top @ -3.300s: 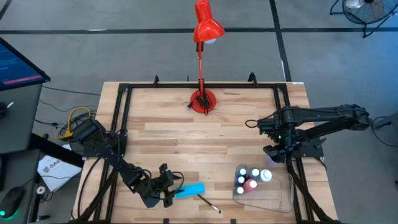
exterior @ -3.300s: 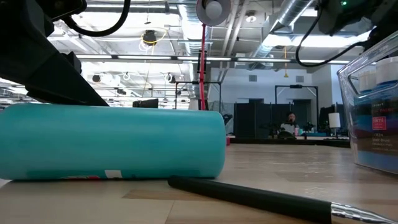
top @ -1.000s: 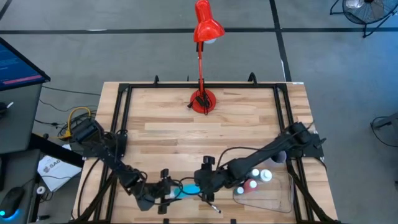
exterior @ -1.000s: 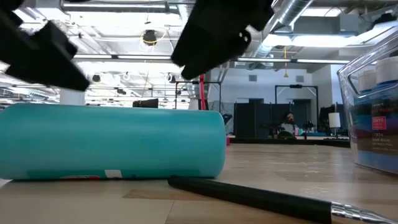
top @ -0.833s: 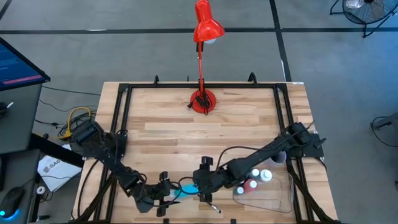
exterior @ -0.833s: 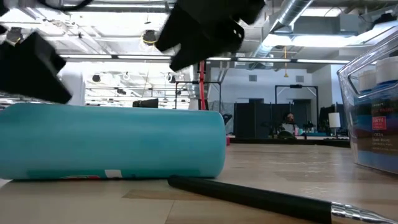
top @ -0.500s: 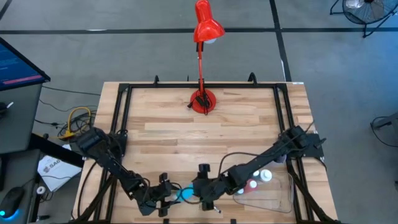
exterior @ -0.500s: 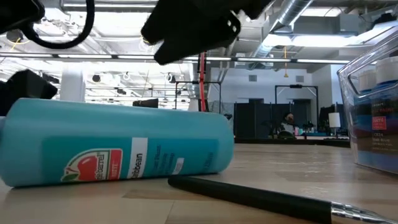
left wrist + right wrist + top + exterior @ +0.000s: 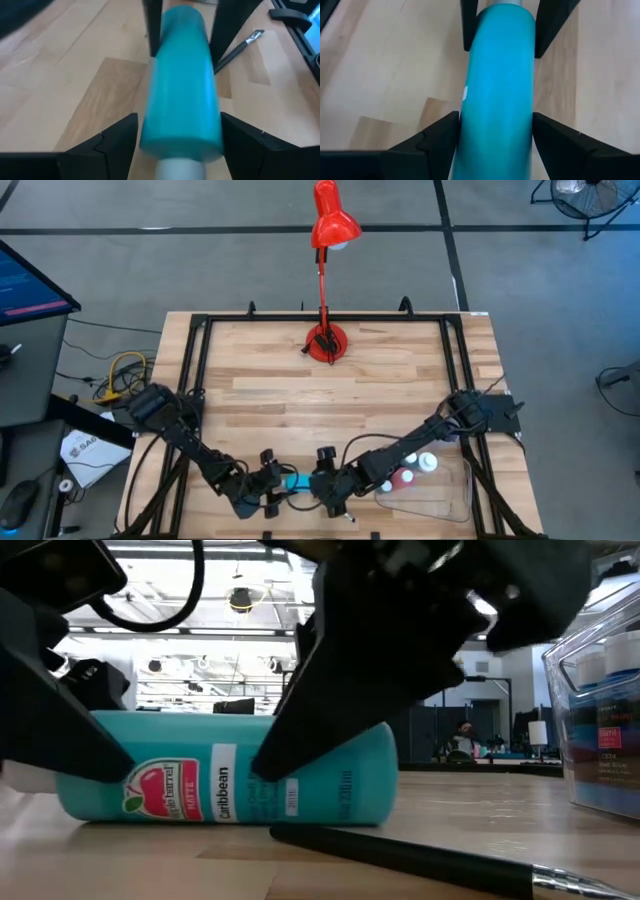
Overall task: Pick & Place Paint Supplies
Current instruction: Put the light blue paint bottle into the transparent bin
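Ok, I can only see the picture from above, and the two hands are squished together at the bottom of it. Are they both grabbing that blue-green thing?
Observer: Yes. The left wrist view shows the left hand with a finger against each side of the teal bottle, near its white cap.
Operator: And the other hand?
Observer: The right wrist view shows the right hand pinching the same bottle at its other end.
Operator: What does the bottle say?
Observer: The low view shows a red apple label and the word "Caribbean".
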